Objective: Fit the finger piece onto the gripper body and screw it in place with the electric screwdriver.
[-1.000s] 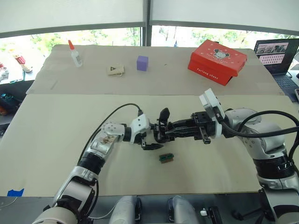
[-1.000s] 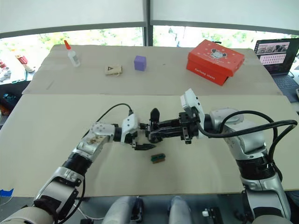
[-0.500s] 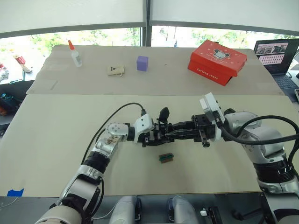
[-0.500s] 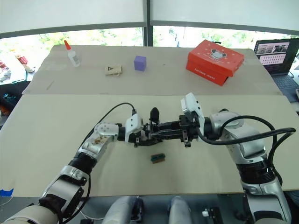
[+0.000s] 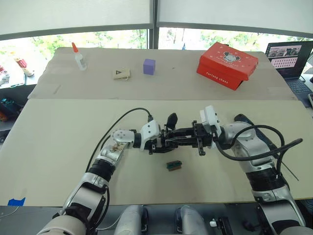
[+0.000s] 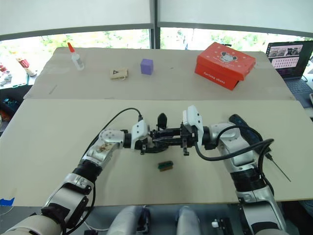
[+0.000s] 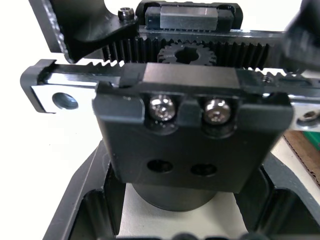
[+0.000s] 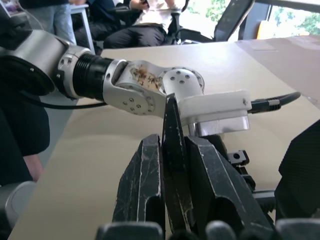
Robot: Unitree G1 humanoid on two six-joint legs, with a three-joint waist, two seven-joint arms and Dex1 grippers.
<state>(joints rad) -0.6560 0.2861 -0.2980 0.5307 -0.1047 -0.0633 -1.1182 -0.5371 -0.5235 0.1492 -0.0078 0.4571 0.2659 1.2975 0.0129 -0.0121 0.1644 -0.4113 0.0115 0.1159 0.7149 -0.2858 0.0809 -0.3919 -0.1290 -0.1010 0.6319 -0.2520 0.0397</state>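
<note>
At the centre of the left eye view, the two arms meet tip to tip over the beige table (image 5: 49, 147). The left gripper (image 5: 155, 145) is clamped on the small black gripper body (image 5: 164, 142), a mechanical assembly with toothed racks, a central gear and a bracket block bearing two silver screws, seen close up in the left wrist view (image 7: 192, 130); a pointed black finger (image 5: 171, 119) sticks up from it. The right gripper (image 5: 182, 138) reaches in from the right of the frame, its fingers (image 8: 145, 185) closed on a slim black tapered finger piece (image 8: 172, 175), which the right wrist view shows standing between them with its tip pointing toward the left arm's white wrist housing. In the eye views this piece lies level with the gripper body, at or right by its right side; I cannot tell if they touch.

Just below the meeting point lies a small green-and-brown block (image 5: 174, 165). At lower right of the right eye view, a long black electric screwdriver (image 6: 254, 137) lies behind the right forearm, its thin metal bit (image 6: 279, 171) pointing toward the frame's lower right.
</note>
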